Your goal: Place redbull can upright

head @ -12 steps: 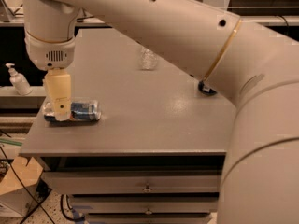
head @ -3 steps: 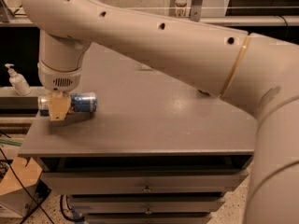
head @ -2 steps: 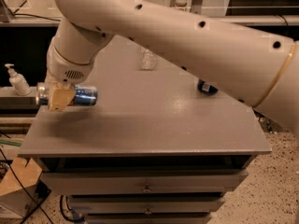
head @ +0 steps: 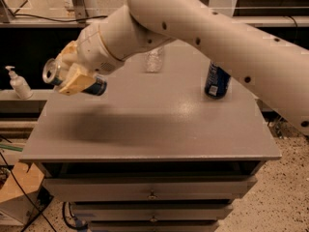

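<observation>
My gripper (head: 72, 74) hangs above the left part of the grey table (head: 145, 129), well off its surface. Its tan fingers (head: 77, 82) are shut on the redbull can (head: 96, 87). The can lies roughly on its side in the grip, its silver top (head: 49, 70) pointing left and slightly up, its blue body showing to the right of the fingers. The big white arm (head: 193, 28) stretches in from the upper right across the back of the table. The can's reddish mark is hidden by the fingers.
A wider dark-blue soda can (head: 216, 81) stands upright at the back right of the table. A clear plastic bottle (head: 153, 61) stands at the back middle, partly behind the arm. A white pump bottle (head: 18, 83) sits on a shelf to the left. Drawers run below the table's front edge.
The can lay on the table's left side with the gripper coming down on it. The gripper closed on it and has lifted it up off the table, the arm swinging upward.
</observation>
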Tool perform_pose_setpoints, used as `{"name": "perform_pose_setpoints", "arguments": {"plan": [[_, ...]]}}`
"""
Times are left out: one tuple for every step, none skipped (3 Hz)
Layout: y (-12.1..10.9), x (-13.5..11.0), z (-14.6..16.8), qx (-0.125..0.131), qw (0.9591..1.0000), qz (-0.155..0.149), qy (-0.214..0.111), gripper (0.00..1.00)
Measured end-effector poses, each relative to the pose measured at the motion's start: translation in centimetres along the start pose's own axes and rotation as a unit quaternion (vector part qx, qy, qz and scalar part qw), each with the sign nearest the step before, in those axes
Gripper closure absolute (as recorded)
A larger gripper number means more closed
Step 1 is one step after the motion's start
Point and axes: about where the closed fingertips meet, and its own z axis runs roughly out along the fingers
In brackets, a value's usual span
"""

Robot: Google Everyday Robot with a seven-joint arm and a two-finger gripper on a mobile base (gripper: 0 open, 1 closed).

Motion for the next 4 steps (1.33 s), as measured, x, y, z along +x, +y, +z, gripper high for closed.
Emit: {"name": "perform_pose_setpoints", "arguments": {"plan": [[0.1,0.0,-0.9,0.007,0.9999,-0.012,-0.01,1.0],[0.5,0.4,-0.2,0.014,0.9995,0.007,-0.027,1.0],[1.0,1.3,-0.5,0.05,0.9958,0.037,-0.067,1.0],[0.8,2.0,-1.7,0.101,0.9868,0.067,-0.107,1.0]]}}
